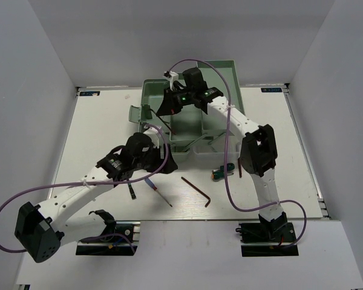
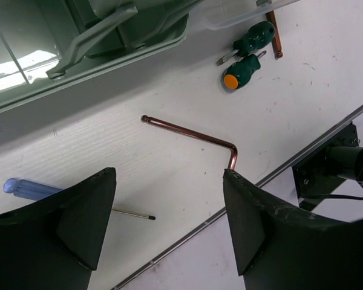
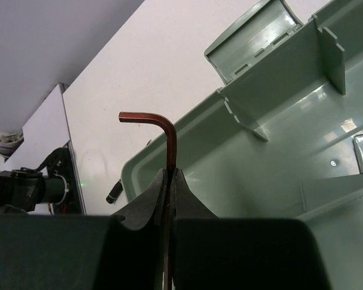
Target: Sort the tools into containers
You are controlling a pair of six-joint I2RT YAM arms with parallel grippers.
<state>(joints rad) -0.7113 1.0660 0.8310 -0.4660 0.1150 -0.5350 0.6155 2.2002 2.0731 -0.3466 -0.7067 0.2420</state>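
Observation:
My right gripper is shut on a reddish-brown hex key and holds it over the pale green toolbox tray; in the top view it hangs over the toolbox. My left gripper is open and empty above the table, in front of the toolbox's left corner. Another hex key lies just beyond its fingers. A blue-handled screwdriver lies to its left. Two green-and-orange screwdrivers and a third hex key lie near the toolbox front.
A black-handled screwdriver lies near the table's front edge, left of the blue one. The toolbox's raised tray stands at the back. White walls close in both sides. The front table edge runs close by the left gripper.

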